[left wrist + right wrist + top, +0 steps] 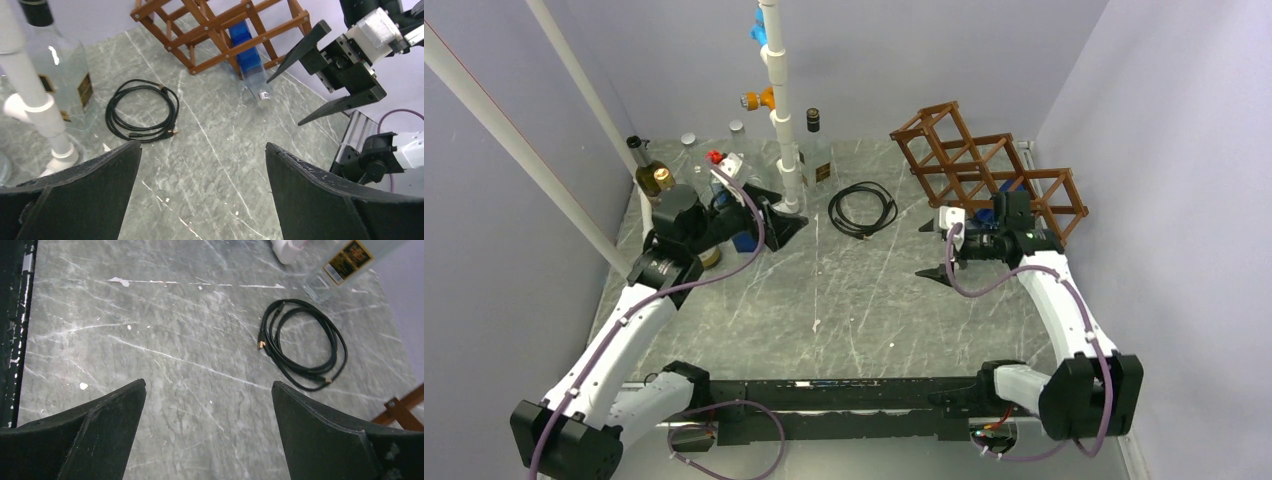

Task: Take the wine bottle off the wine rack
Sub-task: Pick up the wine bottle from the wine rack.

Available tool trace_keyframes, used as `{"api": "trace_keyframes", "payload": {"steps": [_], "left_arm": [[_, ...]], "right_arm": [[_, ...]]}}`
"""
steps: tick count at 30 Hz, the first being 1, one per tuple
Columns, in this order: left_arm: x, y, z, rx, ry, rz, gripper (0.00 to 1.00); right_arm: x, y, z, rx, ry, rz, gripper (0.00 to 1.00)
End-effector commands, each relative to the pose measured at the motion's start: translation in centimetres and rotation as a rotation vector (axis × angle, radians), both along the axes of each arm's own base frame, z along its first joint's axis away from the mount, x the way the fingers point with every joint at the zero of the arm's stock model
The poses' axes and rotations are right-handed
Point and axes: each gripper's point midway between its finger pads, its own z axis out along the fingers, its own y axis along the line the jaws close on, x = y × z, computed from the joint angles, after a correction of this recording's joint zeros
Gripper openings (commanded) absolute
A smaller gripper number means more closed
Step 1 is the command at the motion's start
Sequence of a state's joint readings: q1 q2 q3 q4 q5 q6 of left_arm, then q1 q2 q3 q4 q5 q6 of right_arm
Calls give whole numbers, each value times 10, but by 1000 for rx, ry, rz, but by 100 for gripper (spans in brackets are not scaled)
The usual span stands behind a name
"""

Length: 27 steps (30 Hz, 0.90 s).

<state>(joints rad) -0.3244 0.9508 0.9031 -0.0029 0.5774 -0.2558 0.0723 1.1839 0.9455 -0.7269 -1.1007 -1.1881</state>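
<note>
The reddish-brown wine rack [969,160] stands at the back right of the table and also shows in the left wrist view [220,30]. A blue wine bottle [248,60] lies in one of its lower cells, with its clear neck poking out towards the table. In the top view the bottle [1016,186] is mostly hidden behind my right wrist. My right gripper [921,250] is open and empty, just in front of the rack, and also shows in the left wrist view [312,75]. My left gripper [792,210] is open and empty at the back left. A corner of the rack [400,410] shows in the right wrist view.
A coiled black cable [862,208] lies between the grippers. A clear square liquor bottle [815,150] and a white pipe stand [782,100] are at the back centre. Several bottles [654,178] crowd the back left corner. Walls close in on three sides.
</note>
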Motion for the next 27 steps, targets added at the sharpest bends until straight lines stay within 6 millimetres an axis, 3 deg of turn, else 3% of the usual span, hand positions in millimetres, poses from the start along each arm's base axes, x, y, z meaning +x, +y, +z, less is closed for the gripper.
{"api": "trace_keyframes", "payload": {"steps": [1, 7, 16, 27], "left_arm": [[-5, -15, -7, 41, -31, -48, 99], [-14, -27, -46, 212, -17, -70, 99], [-13, -30, -84, 390, 31, -20, 99], [-14, -30, -87, 418, 59, -19, 100]], "right_arm": [[1, -14, 13, 23, -26, -81, 100], [8, -33, 30, 101, 30, -187, 100], [12, -55, 44, 238, 134, -270, 100], [26, -85, 53, 267, 262, -410, 100]]}}
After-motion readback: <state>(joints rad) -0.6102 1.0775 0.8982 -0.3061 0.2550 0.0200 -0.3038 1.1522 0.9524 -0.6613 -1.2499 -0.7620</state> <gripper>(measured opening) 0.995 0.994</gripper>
